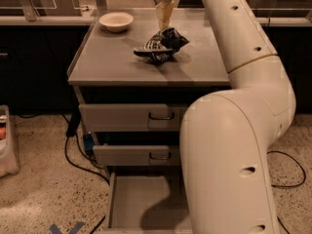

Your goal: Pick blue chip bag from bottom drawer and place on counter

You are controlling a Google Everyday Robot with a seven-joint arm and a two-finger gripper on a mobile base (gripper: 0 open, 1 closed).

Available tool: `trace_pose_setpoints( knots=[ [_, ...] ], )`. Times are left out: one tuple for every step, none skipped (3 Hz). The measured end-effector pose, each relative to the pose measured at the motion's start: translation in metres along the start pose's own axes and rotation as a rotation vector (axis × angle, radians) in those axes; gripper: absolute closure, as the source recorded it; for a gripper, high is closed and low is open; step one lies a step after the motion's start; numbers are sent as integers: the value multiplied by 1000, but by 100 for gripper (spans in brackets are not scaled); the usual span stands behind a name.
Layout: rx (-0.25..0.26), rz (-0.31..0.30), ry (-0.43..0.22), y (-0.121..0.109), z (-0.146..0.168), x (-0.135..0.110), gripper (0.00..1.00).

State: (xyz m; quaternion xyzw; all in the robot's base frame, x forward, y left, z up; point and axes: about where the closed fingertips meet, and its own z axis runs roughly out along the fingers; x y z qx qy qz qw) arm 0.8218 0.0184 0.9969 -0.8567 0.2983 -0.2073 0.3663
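At the right of the camera view the arm [229,145] fills most of the frame, its thick cream segments rising from the lower edge and bending over the tabletop [107,57]; that bulk is the first hazard, since (in my judgement) a careless pull-back could sweep a joint across the cabinet or knock the bottom drawer [131,199], which stands pulled out and bare below the two upper drawers [122,117]. The next risk is on the tabletop itself; the chip bag [161,47] lies near the middle of it, crumpled, its lower side on the surface and its upper fold lifted toward the gripper [164,29]; if the arm dips too low, the bag could be dragged or flung toward an edge. The bowl [116,21] sits well apart at the back left corner, so a clash there seems unlikely. As to pose: the wrist hangs over the bag from the top edge of the frame, pointing almost straight down; the fingers [165,14] look spread wide open well above the bag, not touching it.
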Motion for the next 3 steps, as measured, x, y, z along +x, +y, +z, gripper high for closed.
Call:
trace_pose_setpoints(
  knots=[
    [0,0,0,0,0,0,0],
    [-17,3,73,-2,-15,14,0],
    [-22,2,88,-1,-17,16,0]
  ],
)
